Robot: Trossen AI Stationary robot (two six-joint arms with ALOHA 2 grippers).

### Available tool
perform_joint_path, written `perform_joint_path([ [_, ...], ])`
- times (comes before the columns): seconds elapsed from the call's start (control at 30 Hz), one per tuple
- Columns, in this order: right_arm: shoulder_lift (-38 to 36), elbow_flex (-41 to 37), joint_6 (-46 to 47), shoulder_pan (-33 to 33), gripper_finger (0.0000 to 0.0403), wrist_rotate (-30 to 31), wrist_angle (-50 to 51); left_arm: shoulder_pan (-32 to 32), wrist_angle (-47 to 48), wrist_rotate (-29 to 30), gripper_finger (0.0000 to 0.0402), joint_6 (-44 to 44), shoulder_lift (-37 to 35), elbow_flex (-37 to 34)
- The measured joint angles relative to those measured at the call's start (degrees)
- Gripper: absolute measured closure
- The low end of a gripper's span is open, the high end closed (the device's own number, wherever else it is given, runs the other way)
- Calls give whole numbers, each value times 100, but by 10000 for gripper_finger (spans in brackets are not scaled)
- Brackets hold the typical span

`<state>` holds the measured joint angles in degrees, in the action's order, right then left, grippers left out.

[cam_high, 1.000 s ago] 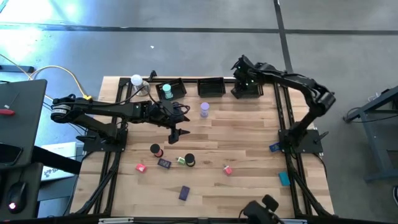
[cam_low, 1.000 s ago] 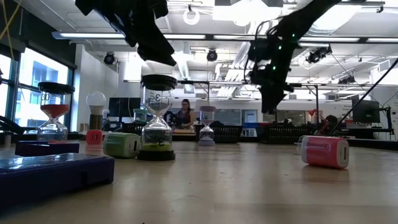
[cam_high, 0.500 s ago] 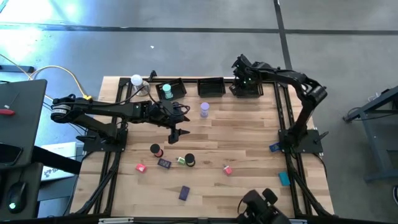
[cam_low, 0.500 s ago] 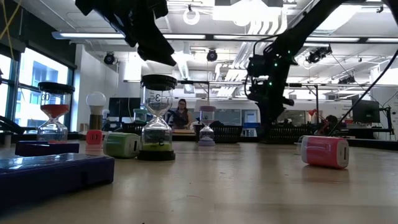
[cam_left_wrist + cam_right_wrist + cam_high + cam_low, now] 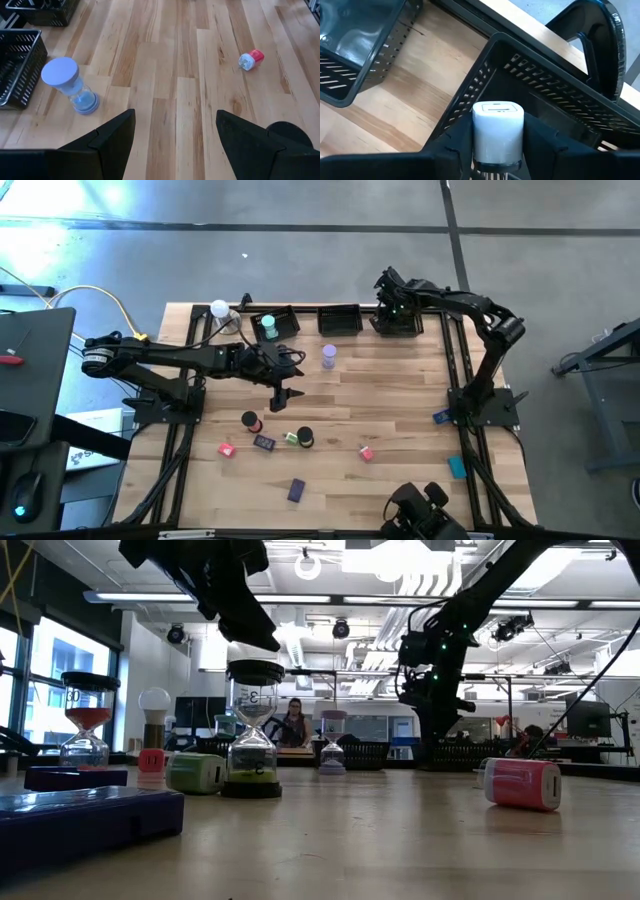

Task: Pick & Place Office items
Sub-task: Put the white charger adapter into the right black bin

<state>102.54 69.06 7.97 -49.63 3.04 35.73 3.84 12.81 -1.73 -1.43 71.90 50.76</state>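
Three trays point(image 5: 338, 320) along far edge, items point(image 5: 263, 442) scattered nearer

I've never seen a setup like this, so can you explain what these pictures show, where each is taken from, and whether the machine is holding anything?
It is a robot with two dark arms at a wooden table. One picture looks straight down, one looks level across the tabletop, and two come from cameras on the wrists. Small sand timers and blocks lie scattered, like the lilac sand timer. The left gripper hangs open and empty above the table. The right gripper holds a small white block over a black basket at the far edge.
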Motion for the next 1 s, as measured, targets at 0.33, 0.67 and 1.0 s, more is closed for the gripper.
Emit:
perform_joint_path([
  [0.33, 2, 0, 1, 0, 276, -2, 14, 0, 3, -3, 131, -103, 1, -30],
  [0.67, 2, 0, 0, 1, 275, -2, 72, 0, 3, -1, 131, -118, 0, -30],
  [1.0, 4, 0, 0, 2, 276, -2, 94, 0, 3, 1, 131, -116, 0, -32],
])
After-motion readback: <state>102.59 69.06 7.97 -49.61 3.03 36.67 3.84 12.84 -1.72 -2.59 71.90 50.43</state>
